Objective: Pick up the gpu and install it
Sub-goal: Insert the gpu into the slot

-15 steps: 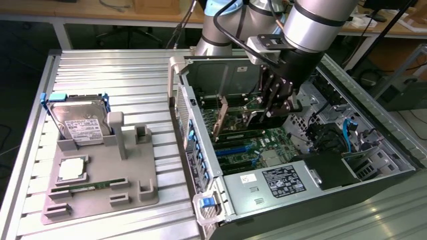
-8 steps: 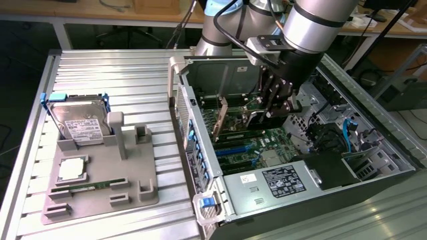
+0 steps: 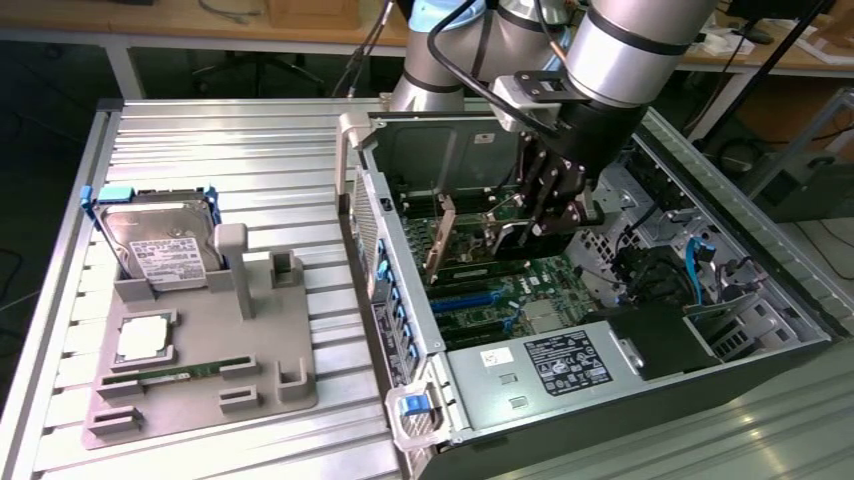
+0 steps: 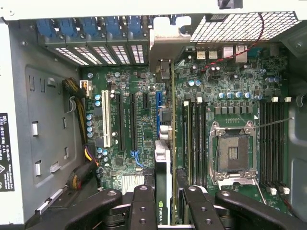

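The tool [image 4: 164,201] is clamped on the gpu [image 4: 163,167], holding it edge-down inside the open computer case [image 3: 747,290], over the motherboard [image 4: 134,120] slots.

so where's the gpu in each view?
Exterior view: the gpu stands on edge inside the open computer case, held in the gripper, over the motherboard.
Wrist view: gpu seen edge-on between the fingers.
Shared landmark: blue expansion slot.
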You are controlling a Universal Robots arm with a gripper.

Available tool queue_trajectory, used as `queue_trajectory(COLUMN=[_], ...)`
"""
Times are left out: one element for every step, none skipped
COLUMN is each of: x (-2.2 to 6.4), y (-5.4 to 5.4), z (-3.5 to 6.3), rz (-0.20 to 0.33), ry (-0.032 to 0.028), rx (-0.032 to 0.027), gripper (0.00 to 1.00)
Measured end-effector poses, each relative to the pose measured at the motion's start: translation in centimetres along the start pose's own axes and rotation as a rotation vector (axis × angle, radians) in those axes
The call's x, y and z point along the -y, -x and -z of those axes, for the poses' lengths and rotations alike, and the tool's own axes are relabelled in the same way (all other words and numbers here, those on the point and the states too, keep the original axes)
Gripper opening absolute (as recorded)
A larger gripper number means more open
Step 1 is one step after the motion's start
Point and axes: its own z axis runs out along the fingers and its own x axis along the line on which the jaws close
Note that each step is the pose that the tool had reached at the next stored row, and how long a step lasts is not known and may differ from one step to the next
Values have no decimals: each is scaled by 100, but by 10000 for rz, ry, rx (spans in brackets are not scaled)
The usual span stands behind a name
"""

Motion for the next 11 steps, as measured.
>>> queue_trajectory(x=[0, 0, 0, 0, 0, 0, 0, 0, 1, 1, 2], y=[0, 0, 0, 0, 0, 0, 0, 0, 0, 0, -1], z=[0, 0, 0, 0, 0, -2, -20, -32, -45, -64, -80], rz=[0, 0, 0, 0, 0, 1, 8, 14, 20, 31, 40], ry=[0, 0, 0, 0, 0, -3, -7, -6, -5, -5, -5], rx=[0, 0, 0, 0, 0, 1, 5, 1, 0, -1, -1], gripper=[27, 27, 27, 27, 27, 27, 27, 27, 27, 27, 27])
